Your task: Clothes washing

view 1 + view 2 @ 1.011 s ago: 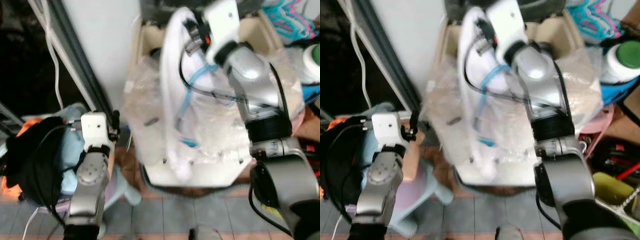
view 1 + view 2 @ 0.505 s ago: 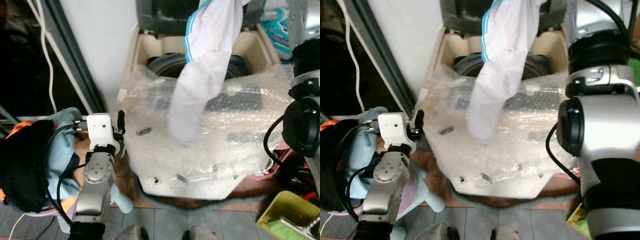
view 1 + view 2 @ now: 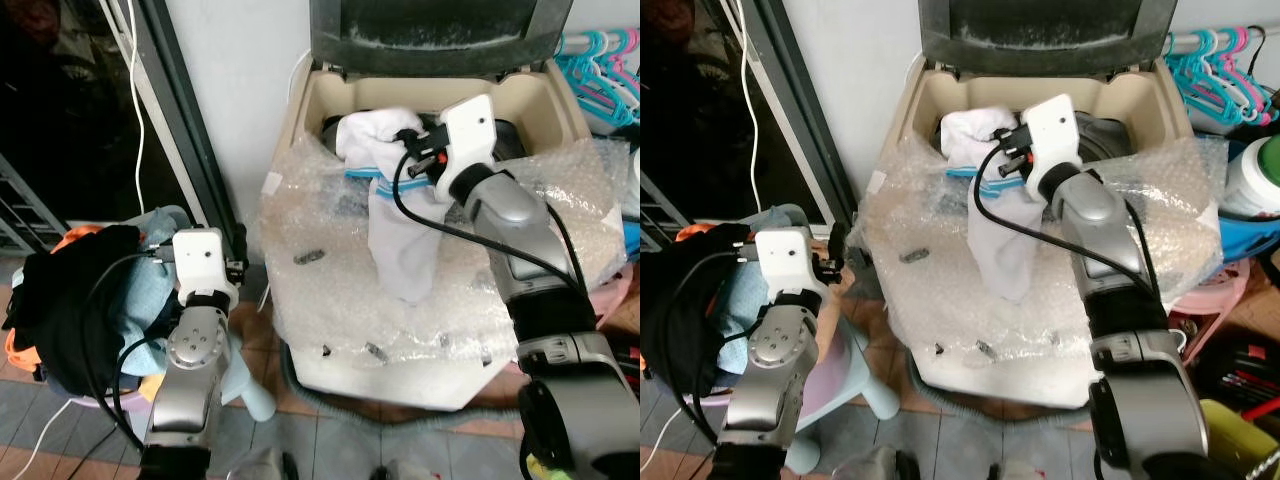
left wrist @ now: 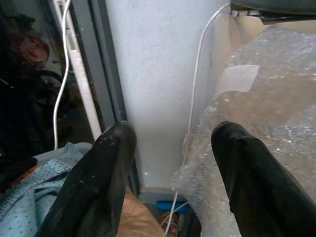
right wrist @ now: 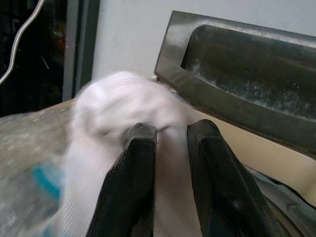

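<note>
A white garment with a light blue stripe (image 3: 400,235) hangs over the front rim of the open top-loading washing machine (image 3: 310,105); its upper part bunches at the tub mouth. My right gripper (image 5: 168,136) is shut on the bunched top of the garment (image 5: 113,106), above the tub (image 3: 1105,135). The lifted lid (image 3: 440,25) stands behind it. My left gripper (image 4: 170,148) is open and holds nothing, low beside the machine's left side, near a pile of blue and black clothes (image 3: 80,290) on a pale stool.
Bubble wrap (image 3: 470,300) covers the machine's front panel. A white wall (image 3: 230,70) and a dark door frame (image 3: 185,130) stand left of the machine. Coloured hangers (image 3: 600,70) and a green-capped jug (image 3: 1255,175) are on the right. Tiled floor lies below.
My right arm has come down from high above, lowering the white garment so that its top now sits at the tub mouth. The camera has also shifted. The left arm stays put.
</note>
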Controlling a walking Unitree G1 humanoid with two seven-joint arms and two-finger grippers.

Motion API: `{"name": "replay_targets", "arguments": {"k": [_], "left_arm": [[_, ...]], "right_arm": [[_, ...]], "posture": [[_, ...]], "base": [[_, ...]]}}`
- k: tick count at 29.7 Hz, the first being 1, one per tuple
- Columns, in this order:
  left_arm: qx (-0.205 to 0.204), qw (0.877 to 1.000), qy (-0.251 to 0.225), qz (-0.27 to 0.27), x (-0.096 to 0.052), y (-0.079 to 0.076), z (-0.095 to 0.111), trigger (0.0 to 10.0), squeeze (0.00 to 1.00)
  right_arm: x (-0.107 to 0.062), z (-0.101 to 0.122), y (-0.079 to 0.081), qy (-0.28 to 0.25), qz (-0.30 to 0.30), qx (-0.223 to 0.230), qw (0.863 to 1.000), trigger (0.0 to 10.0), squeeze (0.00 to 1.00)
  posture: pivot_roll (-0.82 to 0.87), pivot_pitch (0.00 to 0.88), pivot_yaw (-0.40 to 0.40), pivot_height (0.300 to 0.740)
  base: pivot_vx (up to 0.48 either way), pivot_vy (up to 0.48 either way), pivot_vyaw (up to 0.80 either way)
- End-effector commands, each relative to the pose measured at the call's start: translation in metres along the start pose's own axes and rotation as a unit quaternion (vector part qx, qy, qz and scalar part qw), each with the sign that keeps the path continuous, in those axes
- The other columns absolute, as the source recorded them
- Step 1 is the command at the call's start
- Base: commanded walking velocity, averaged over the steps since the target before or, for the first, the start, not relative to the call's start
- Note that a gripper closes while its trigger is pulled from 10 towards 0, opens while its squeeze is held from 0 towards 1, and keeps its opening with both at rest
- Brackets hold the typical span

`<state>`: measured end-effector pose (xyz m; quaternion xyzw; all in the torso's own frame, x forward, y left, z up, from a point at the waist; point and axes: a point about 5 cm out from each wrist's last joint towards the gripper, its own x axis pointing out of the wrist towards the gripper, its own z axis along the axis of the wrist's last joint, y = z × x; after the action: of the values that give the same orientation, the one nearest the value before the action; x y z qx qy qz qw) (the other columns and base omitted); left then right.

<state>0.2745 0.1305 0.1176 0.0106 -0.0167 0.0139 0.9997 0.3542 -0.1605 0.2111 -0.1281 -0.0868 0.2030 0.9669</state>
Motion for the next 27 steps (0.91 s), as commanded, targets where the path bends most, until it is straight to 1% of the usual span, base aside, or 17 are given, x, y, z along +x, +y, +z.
{"name": "replay_targets", "arguments": {"k": [1,2,5,6,7,9,10,11,15,16,17,18,19,20,21,22,27], "left_arm": [[0.008,1.000,0.004,0.001,0.001,0.001,-0.001,10.0,0.00],[0.009,1.000,0.005,0.002,0.000,0.002,-0.002,10.0,0.00],[0.009,1.000,0.006,0.002,-0.001,0.003,-0.002,10.0,0.00],[0.010,1.000,0.007,0.001,-0.001,0.003,-0.002,10.0,0.00],[0.010,1.000,0.007,0.001,-0.001,0.003,-0.002,10.0,0.00],[0.010,1.000,0.008,0.000,-0.001,0.003,-0.003,10.0,0.00],[0.009,1.000,0.008,0.000,-0.001,0.002,-0.003,10.0,0.00],[0.009,1.000,0.009,-0.001,-0.002,0.002,-0.003,10.0,0.00],[0.009,1.000,0.009,-0.001,-0.002,0.002,-0.003,10.0,0.00],[0.009,1.000,0.010,-0.001,-0.002,0.002,-0.002,10.0,0.00],[0.009,1.000,0.010,0.000,-0.003,0.002,-0.003,10.0,0.00],[0.009,1.000,0.010,0.000,-0.003,0.002,-0.003,10.0,0.00],[0.010,1.000,0.010,0.001,-0.003,0.003,-0.003,10.0,0.00],[0.010,1.000,0.011,0.003,-0.003,0.004,-0.003,10.0,0.00],[0.010,1.000,0.012,0.004,-0.004,0.004,-0.003,10.0,0.00],[0.010,1.000,0.011,0.004,-0.004,0.003,-0.003,10.0,0.00],[0.009,1.000,0.012,0.004,-0.004,0.003,-0.003,10.0,0.00]], "right_arm": [[-0.007,0.003,0.004,-0.007,0.025,0.008,1.000,10.0,1.00],[-0.022,0.004,0.013,-0.003,0.083,0.023,0.996,10.0,1.00],[-0.034,0.006,0.019,0.006,0.124,0.039,0.991,10.0,1.00],[-0.048,-0.005,0.018,0.042,0.170,0.028,0.984,10.0,1.00],[-0.048,-0.005,0.018,0.042,0.170,0.028,0.984,10.0,1.00],[-0.056,-0.012,0.019,0.065,0.194,0.023,0.979,10.0,1.00],[-0.059,-0.017,0.020,0.080,0.207,0.019,0.975,10.0,1.00],[-0.062,-0.026,0.020,0.104,0.216,0.002,0.971,10.0,1.00],[-0.060,-0.034,0.019,0.130,0.207,-0.021,0.970,10.0,1.00],[-0.056,-0.037,0.019,0.137,0.199,-0.026,0.970,4.8,1.00],[-0.053,-0.040,0.021,0.147,0.193,-0.026,0.970,0.0,0.95],[-0.053,-0.040,0.021,0.147,0.193,-0.026,0.970,0.0,0.95],[-0.052,-0.041,0.021,0.150,0.193,-0.027,0.969,0.0,0.85],[-0.050,-0.043,0.022,0.151,0.187,-0.035,0.970,0.0,0.54],[-0.049,-0.043,0.020,0.153,0.179,-0.039,0.971,0.0,0.34],[-0.048,-0.043,0.019,0.152,0.173,-0.041,0.972,0.0,0.00],[-0.042,-0.040,0.012,0.141,0.143,-0.040,0.979,0.0,0.00]], "posture": [[-0.08,0.001,0.080,0.740],[-0.08,0.005,0.083,0.740],[-0.09,0.008,0.083,0.740],[-0.09,0.010,0.083,0.740],[-0.09,0.010,0.083,0.740],[-0.09,0.011,0.081,0.740],[-0.09,0.014,0.080,0.740],[-0.09,0.017,0.080,0.740],[-0.08,0.018,0.077,0.740],[-0.08,0.021,0.074,0.740],[-0.07,0.021,0.073,0.740],[-0.07,0.021,0.073,0.740],[-0.07,0.021,0.070,0.740],[-0.07,0.021,0.067,0.740],[-0.07,0.021,0.065,0.740],[-0.07,0.022,0.064,0.740],[-0.07,0.021,0.063,0.740]], "base": [[0.000,0.000,0.00],[0.000,0.000,0.00],[0.000,0.000,0.00],[0.000,0.000,0.00],[0.000,0.000,0.00],[0.000,0.000,0.00],[0.000,0.000,0.00],[0.000,0.000,0.00],[0.000,0.000,0.00],[0.000,0.000,0.00],[0.000,0.000,0.00],[0.000,0.000,0.00],[0.000,0.000,0.00],[0.000,0.000,0.00],[0.000,0.000,0.00],[0.000,0.000,0.00],[0.000,0.000,0.00]]}}
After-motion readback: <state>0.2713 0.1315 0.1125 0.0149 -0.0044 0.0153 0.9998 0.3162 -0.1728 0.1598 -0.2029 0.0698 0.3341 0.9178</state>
